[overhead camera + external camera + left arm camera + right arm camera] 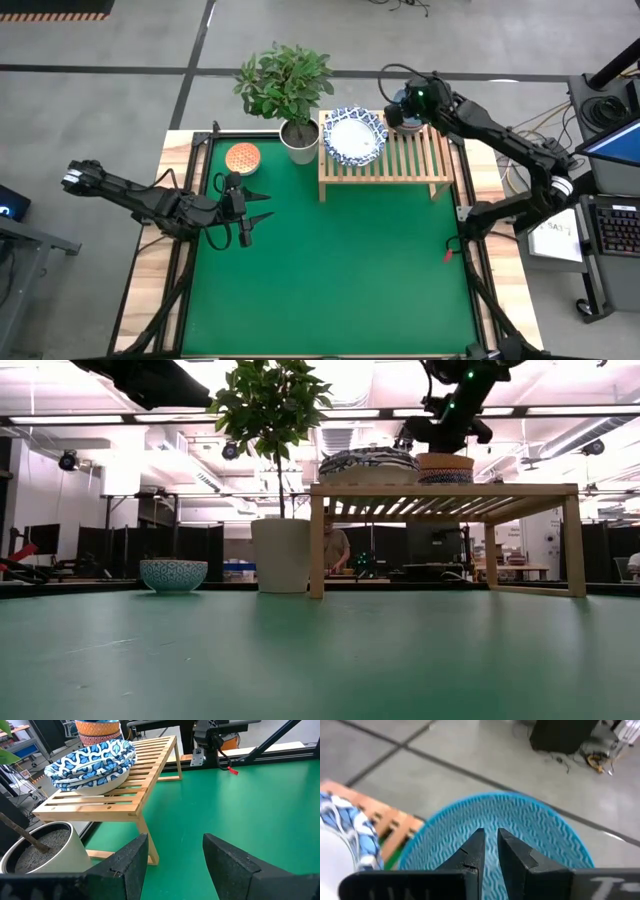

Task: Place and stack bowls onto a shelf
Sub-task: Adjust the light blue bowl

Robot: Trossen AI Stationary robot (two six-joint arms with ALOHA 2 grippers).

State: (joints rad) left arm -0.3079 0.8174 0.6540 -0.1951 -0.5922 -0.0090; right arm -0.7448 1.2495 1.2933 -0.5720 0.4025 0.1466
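Note:
The pale wooden shelf [410, 158] stands at the mat's far side. A stack of wide white bowls with blue rims [355, 137] sits on its left half and also shows in the low view [368, 461]. Beside it is a stack of small bowls [445, 468] with a light blue bowl [535, 825] on top. My right gripper [491, 834] hovers over that bowl, its fingers nearly together. An orange-red bowl [242, 158] rests on the mat at the far left. My left gripper [262, 206] is open and empty, near that bowl and clear of it. My right gripper points down into the hollow of the light blue bowl [470, 820], which sits on top of the small stack on the shelf. I cannot tell whether the fingertips touch it.
A white plant pot [298, 140] with a leafy plant stands between the orange-red bowl and the shelf's left end. The green mat [340, 270] stretches toward the near edge. A person shows far behind the shelf in the low view [335, 550].

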